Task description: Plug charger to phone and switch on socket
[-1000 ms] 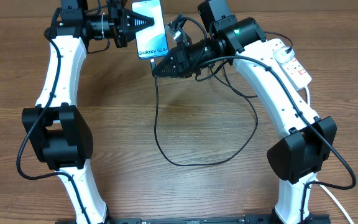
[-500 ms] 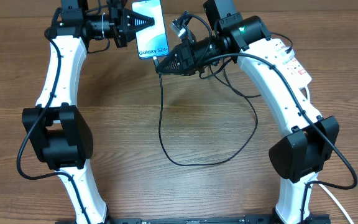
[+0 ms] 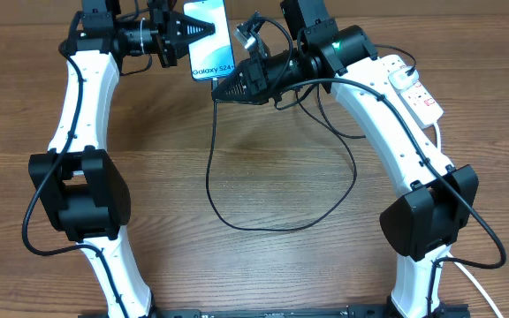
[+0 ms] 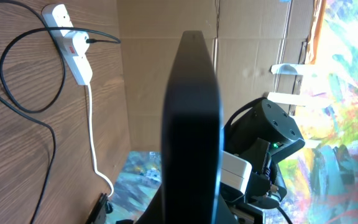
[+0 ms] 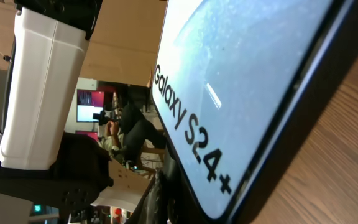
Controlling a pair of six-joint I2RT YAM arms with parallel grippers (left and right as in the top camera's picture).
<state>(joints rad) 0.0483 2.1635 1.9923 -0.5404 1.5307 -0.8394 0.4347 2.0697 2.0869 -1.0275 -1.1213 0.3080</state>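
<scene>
Overhead view, upper centre: left fingers (image 3: 186, 32) closed on the left long edge of the phone (image 3: 210, 40). Screen up, bright blue-cyan, "Galaxy S24" text near the lower end. Appears edge-on in the left wrist view as 1 dark upright slab at frame centre. Fills the upper right of the right wrist view with the lit screen and its text.

Just right of the phone's lower end: right fingers (image 3: 230, 87), pointing left, closed on the end of the charger (image 3: 208, 168). Tip touching or just beside the phone's bottom edge; cannot tell which. Thin black cable out of the tip, down toward frame centre, in 1 wide loop on the tabletop (image 3: 148, 265), then up to the right. Connector tip hidden; cannot tell whether seated in the phone.

Upper right of the overhead view: socket (image 3: 411, 84), flat on the tabletop, beside the right arm (image 3: 387, 124), red marks on top. Upper left of the left wrist view: same socket, black cable entering 1 side, thick white lead (image 4: 94, 143) running down from its lower end.
</scene>
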